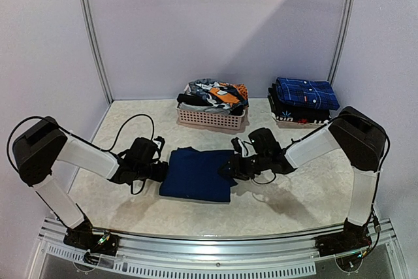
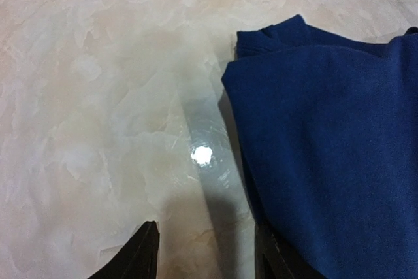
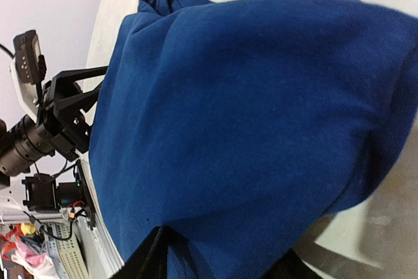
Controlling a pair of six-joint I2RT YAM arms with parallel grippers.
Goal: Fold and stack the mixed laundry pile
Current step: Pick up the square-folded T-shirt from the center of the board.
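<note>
A plain navy garment point(image 1: 196, 174) lies folded flat in the middle of the table. My left gripper point(image 1: 160, 171) sits at its left edge; in the left wrist view it point(image 2: 206, 259) is open over bare table, its right finger point(image 2: 274, 259) against the cloth's edge point(image 2: 326, 129). My right gripper point(image 1: 232, 166) is at the garment's right edge; its jaws point(image 3: 219, 262) stand apart with navy cloth point(image 3: 248, 109) lying between them. The mixed laundry pile point(image 1: 215, 93), orange, blue, black and white, fills the basket behind.
The pale pink slatted basket point(image 1: 212, 119) stands at the back centre. A stack of folded clothes point(image 1: 304, 99), blue checked on top, sits at the back right. The left arm's camera and wrist point(image 3: 59, 115) show beyond the garment in the right wrist view.
</note>
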